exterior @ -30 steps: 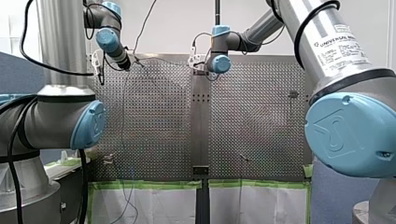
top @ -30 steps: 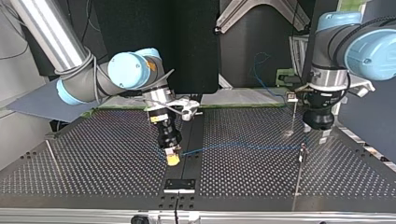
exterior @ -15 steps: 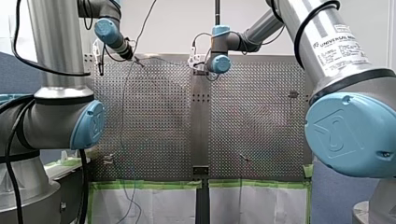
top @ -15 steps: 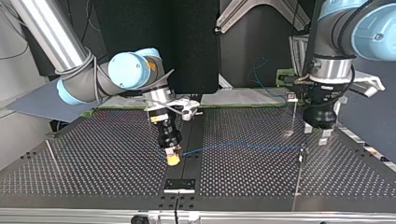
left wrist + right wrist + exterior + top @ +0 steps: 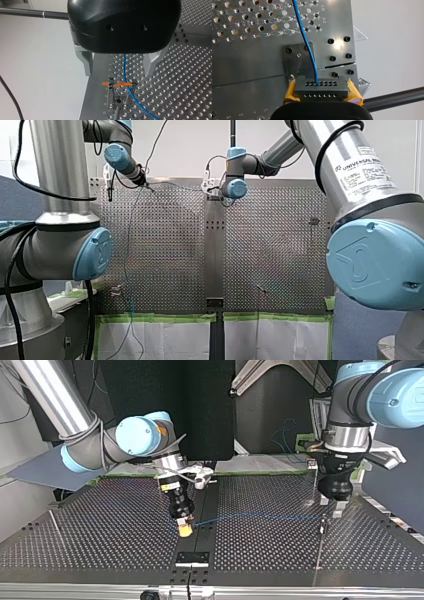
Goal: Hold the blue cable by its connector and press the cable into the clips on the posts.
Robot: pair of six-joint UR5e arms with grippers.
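Observation:
In the top view the blue cable (image 5: 260, 516) runs low over the perforated table (image 5: 110, 535), from my right gripper (image 5: 185, 529) to a thin post (image 5: 323, 525). The right wrist view shows my right gripper (image 5: 320, 96) with its yellow pads (image 5: 290, 91) shut on the grey connector block (image 5: 321, 87), and the cable (image 5: 305, 40) leaves the block's top. My left gripper (image 5: 331, 506) hangs just above that post. In the left wrist view its metal fingers (image 5: 87, 62) stand open astride the cable (image 5: 124, 67), above the post's clip (image 5: 119, 84) with its orange band.
A second post (image 5: 314, 475) with a clip stands behind the first, nearer the table's far edge. A thin post stands at the top view's left. A black plate (image 5: 192, 558) sits on the centre strip. The cable's slack (image 5: 131, 270) hangs over the green-taped edge.
My left arm has lifted a little and shifted toward the top view's left, over the post. The slack cable at the table's edge has swung. My right arm is unmoved.

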